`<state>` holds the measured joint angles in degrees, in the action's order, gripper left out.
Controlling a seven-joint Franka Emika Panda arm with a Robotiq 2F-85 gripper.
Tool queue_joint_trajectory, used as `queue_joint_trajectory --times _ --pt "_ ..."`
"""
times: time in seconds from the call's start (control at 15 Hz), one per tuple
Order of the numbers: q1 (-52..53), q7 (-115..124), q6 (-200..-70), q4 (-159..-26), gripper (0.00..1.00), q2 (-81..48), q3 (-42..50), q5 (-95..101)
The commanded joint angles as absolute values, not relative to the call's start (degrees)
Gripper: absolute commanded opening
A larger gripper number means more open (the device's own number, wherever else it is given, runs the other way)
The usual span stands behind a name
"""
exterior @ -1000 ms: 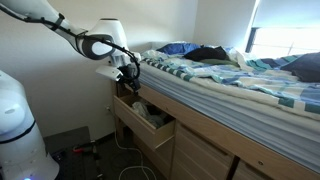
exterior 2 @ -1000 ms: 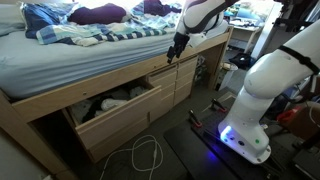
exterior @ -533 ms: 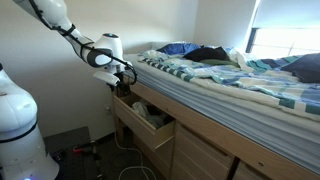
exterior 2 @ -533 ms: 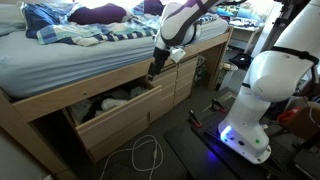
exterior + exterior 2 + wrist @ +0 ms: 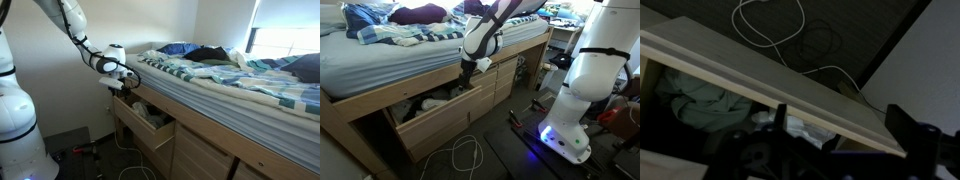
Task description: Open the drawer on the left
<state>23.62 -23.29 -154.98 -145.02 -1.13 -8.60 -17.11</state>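
Observation:
The drawer (image 5: 438,122) is a wide light-tan wooden bed-frame drawer, pulled partly out, with white and dark clothes (image 5: 432,100) inside. It shows in both exterior views (image 5: 143,124). My gripper (image 5: 467,74) hangs just above the drawer's open end, near the bed frame edge (image 5: 122,88). In the wrist view the drawer's front board (image 5: 760,80) runs diagonally across, with pale clothes (image 5: 690,100) behind it. My two dark fingers (image 5: 840,128) stand wide apart, open and empty, on either side of the board's edge.
The bed carries a striped blanket (image 5: 230,85) and clothes (image 5: 415,14). Closed wooden drawer fronts (image 5: 505,78) sit beside the open one. A white cable (image 5: 468,155) lies on the dark floor. The robot base (image 5: 570,120) stands close by.
My gripper has moved down and along the bed frame toward the open drawer. The drawer itself has not visibly shifted.

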Motion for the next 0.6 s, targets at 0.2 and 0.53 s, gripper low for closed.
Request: queue_joint_trajectory --times 0.2,0.53 --pt "19.54 -16.95 -157.33 -144.36 1.00 -2.89 -11.95 -14.98" --pt "18.51 -2.61 -162.75 -140.80 1.00 -10.20 -12.52 -7.84"
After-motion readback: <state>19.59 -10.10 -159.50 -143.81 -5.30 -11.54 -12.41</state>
